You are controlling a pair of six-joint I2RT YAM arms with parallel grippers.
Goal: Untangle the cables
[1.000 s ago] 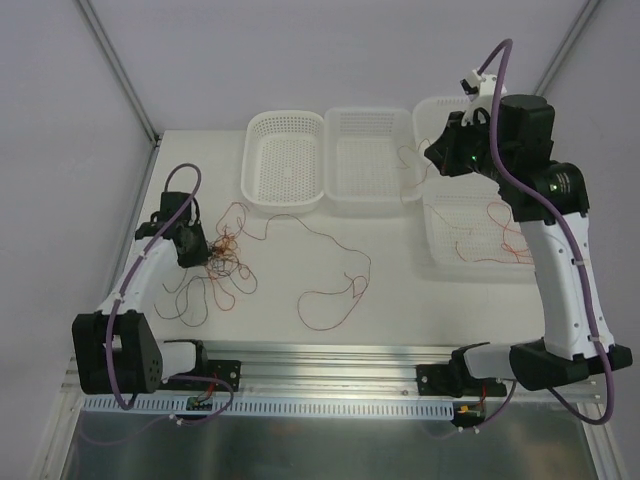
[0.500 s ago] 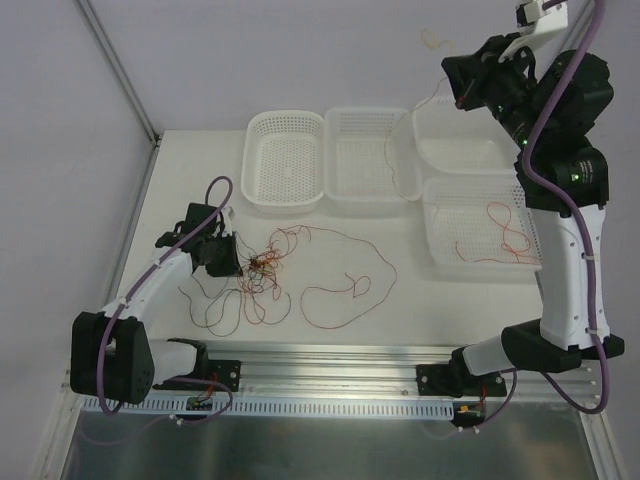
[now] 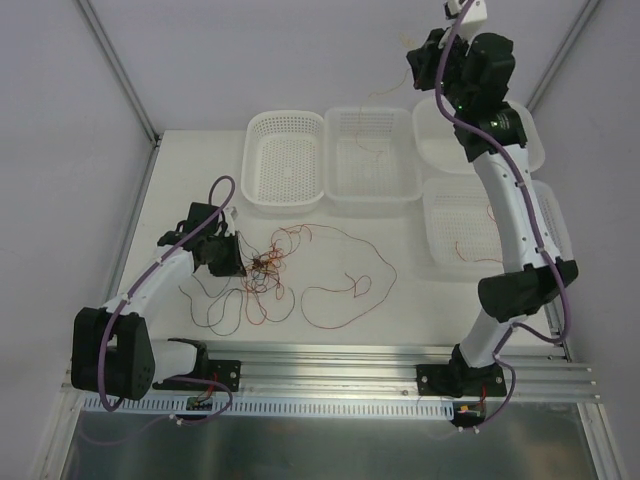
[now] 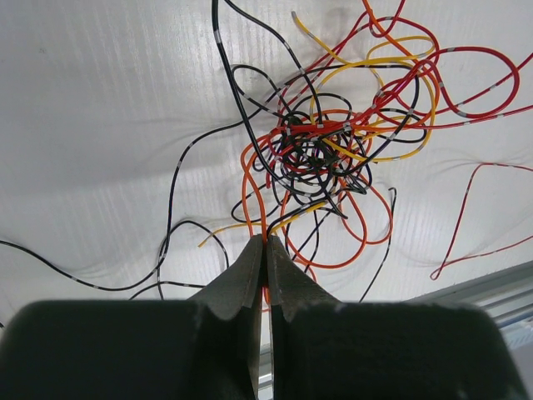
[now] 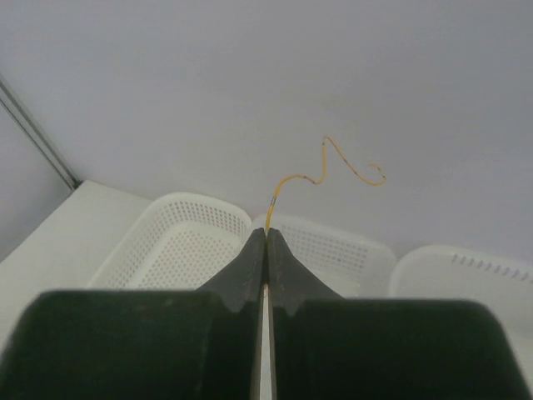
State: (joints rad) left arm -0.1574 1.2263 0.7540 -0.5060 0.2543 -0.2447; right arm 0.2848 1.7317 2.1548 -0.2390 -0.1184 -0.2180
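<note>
The left gripper (image 4: 266, 243), jaws closed, pinches the cables (image 4: 321, 142) clumped on the worktop (image 3: 430, 322); the raised right gripper (image 5: 266, 235) has its jaws clamping a yellow strand (image 5: 296, 177).

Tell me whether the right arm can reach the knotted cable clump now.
Probably not at once: the right gripper is high over the far baskets, shut on a yellow cable, while the left gripper pinches the clump.

Readable text, labels, numbers: none in any view.
Pale bands spaced along the cables (image 4: 316, 129) are too small and blurred to read as characters; the white baskets (image 3: 285, 170) and the counter (image 3: 430, 300) carry no print that can be made out.
</note>
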